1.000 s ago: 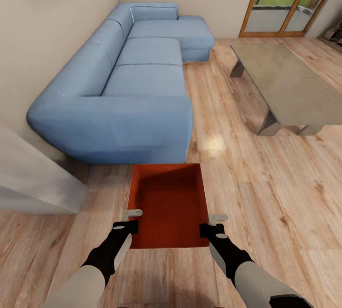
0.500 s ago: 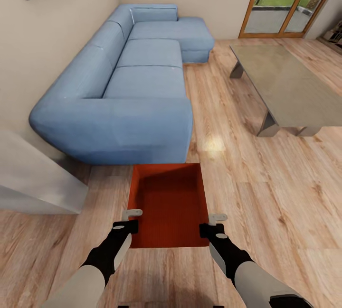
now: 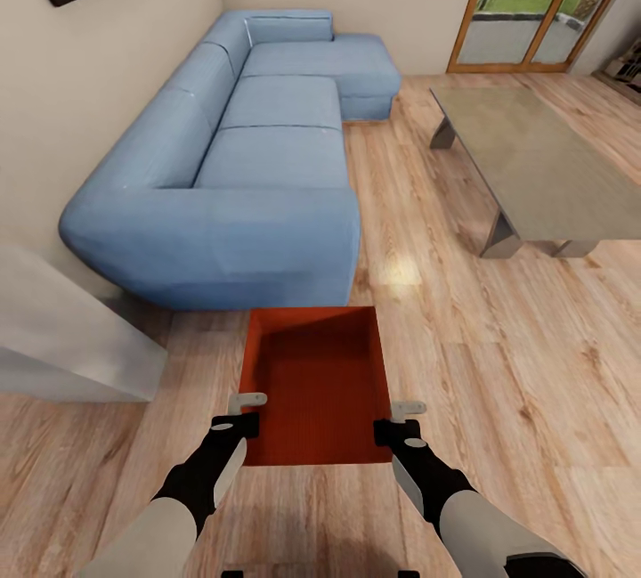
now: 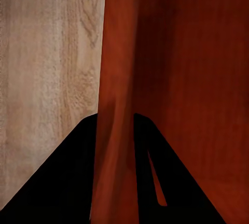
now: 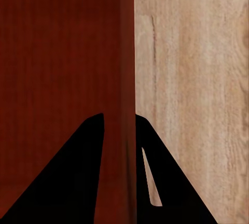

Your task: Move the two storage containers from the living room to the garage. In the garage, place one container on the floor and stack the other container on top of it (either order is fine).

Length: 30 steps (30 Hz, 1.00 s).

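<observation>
I have one orange-red storage container [image 3: 318, 382] held out in front of the robot, above the light wood-plank floor [image 3: 499, 364] of the living room, just near of the end of the light-blue sofa [image 3: 240, 159]. My left gripper [image 3: 237, 422] is clamped on the container's left wall near its near corner, and my right gripper [image 3: 398, 427] is clamped on the right wall opposite. In the left wrist view the two dark fingers [image 4: 67, 182] straddle the thin red wall [image 4: 116, 130], one on the outside and one inside the bin, pinched narrow on it. In the right wrist view the fingers [image 5: 72, 177] grip the other wall [image 5: 127, 105] the same way, with floor planks beyond it. The container sits level between the two arms, its ribbed inside open to the head camera. The low grey table [image 3: 534, 159] stands to the far right, well apart from the container. A grey slanted panel [image 3: 62, 337] lies at the left edge.
</observation>
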{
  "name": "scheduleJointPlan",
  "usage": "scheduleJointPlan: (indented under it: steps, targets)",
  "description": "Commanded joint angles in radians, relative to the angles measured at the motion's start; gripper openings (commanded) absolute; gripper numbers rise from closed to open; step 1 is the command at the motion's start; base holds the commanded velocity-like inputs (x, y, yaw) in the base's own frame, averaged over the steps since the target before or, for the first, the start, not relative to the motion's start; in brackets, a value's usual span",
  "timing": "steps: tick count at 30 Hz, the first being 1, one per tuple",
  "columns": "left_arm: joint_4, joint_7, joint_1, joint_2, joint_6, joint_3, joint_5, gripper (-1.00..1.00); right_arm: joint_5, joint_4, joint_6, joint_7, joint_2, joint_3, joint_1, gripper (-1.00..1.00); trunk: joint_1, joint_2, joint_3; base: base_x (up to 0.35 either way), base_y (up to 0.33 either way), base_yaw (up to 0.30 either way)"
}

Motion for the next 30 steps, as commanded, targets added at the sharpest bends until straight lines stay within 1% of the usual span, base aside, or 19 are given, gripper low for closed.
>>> scheduleJointPlan:
  steps: [1, 30]
  targets:
    - [0.000, 0.030, 0.001, 0.001, 0.010, -0.003, -0.004, -1.00, 0.014, -0.004, 0.001, -0.005, 0.000, -0.010, -0.001, -1.00, -0.004, 0.007, 0.003, 0.000, 0.000, 0.000]
    - [0.000, 0.030, 0.000, 0.002, 0.010, -0.001, -0.004, -1.00, 0.014, -0.005, 0.002, -0.005, 0.000, -0.005, -0.001, -1.00, -0.115, 0.210, 0.094, 0.000, 0.000, 0.000]
